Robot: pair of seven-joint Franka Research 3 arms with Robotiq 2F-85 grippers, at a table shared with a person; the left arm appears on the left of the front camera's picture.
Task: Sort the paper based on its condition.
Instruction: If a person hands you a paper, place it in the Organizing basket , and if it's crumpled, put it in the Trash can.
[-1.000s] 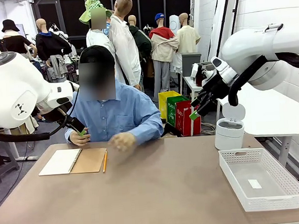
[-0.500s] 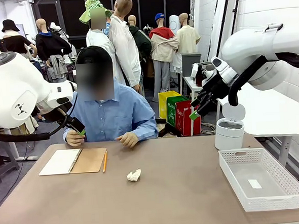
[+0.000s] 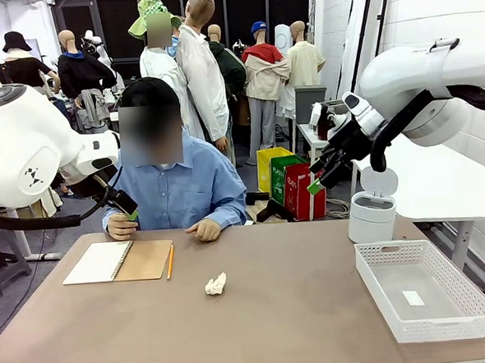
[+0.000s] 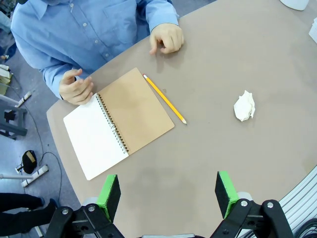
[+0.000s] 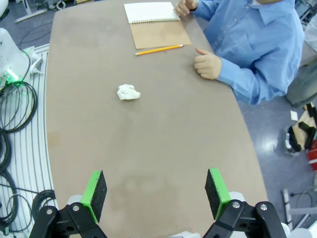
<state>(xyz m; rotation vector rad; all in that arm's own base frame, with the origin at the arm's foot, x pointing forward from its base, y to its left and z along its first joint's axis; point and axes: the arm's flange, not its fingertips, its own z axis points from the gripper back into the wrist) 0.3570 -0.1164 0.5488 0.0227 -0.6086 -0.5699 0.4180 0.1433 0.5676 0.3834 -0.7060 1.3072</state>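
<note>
A crumpled white paper [image 3: 217, 283] lies alone near the middle of the brown table [image 3: 276, 319]. It also shows as a small ball in the left wrist view [image 4: 244, 105] and the right wrist view [image 5: 128, 91]. My left gripper [image 3: 131, 211] hangs open, high above the table's far left, close to the person's hand [image 3: 122, 226]. In its wrist view the left gripper [image 4: 167, 194] holds nothing between its green pads. My right gripper [image 3: 315, 185] is raised at the far right, open and empty, as the right gripper [image 5: 155, 192] shows from the wrist.
An open spiral notebook [image 3: 120, 260] with a brown cover and a yellow pencil [image 3: 171, 260] lie at the far left. A white mesh basket [image 3: 433, 330] at the right holds a tiny white scrap [image 3: 413, 298]. A white lidded bin [image 3: 371, 211] stands behind it. The person's other hand [image 3: 203, 229] rests at the far edge.
A second ago the person's hand was moving over the far edge and no ball lay on the table. Now the crumpled paper lies still and the hand rests. Both arms are unmoved.
</note>
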